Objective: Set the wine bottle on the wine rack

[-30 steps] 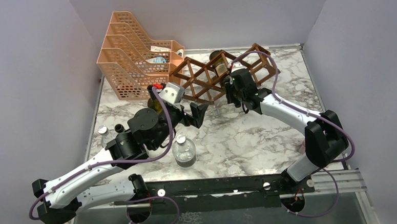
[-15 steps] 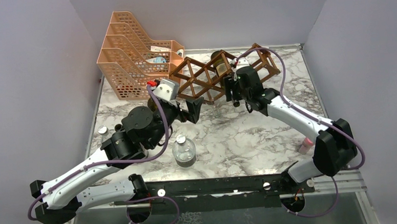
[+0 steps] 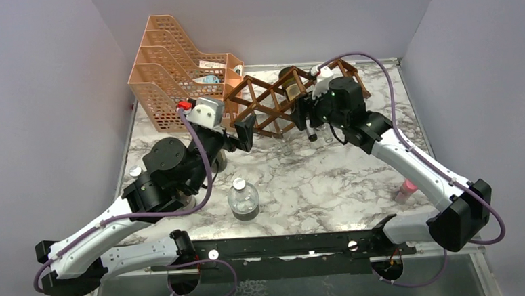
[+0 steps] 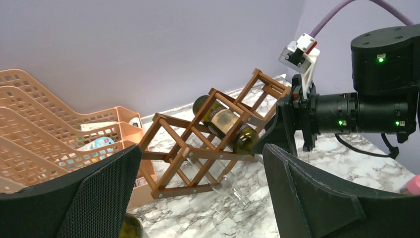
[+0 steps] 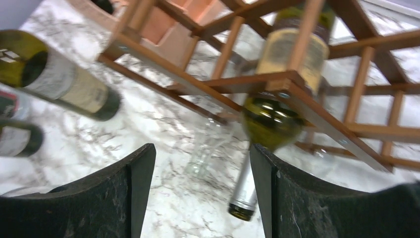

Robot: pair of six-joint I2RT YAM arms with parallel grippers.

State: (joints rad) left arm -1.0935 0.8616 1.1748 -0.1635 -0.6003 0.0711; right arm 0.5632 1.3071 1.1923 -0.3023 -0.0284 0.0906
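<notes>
As wine bottle lies in wine rack, placement judged complete.
Left gripper, at bottle's 8 o'clock, and right gripper, at its 5 o'clock: jaws spread, empty.

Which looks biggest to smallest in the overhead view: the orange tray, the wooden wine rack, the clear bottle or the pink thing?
Largest: the orange tray and the wine rack, too alike to rank.
Then: the clear bottle.
Smallest: the pink thing.

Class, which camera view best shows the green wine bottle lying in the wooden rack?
The left wrist view: the green glass wine bottle lies sharply in focus, side-on, through the reddish-brown wooden lattice rack. The right wrist view shows its shoulder and neck closer but blurred; the top view shows it only in part.
</notes>
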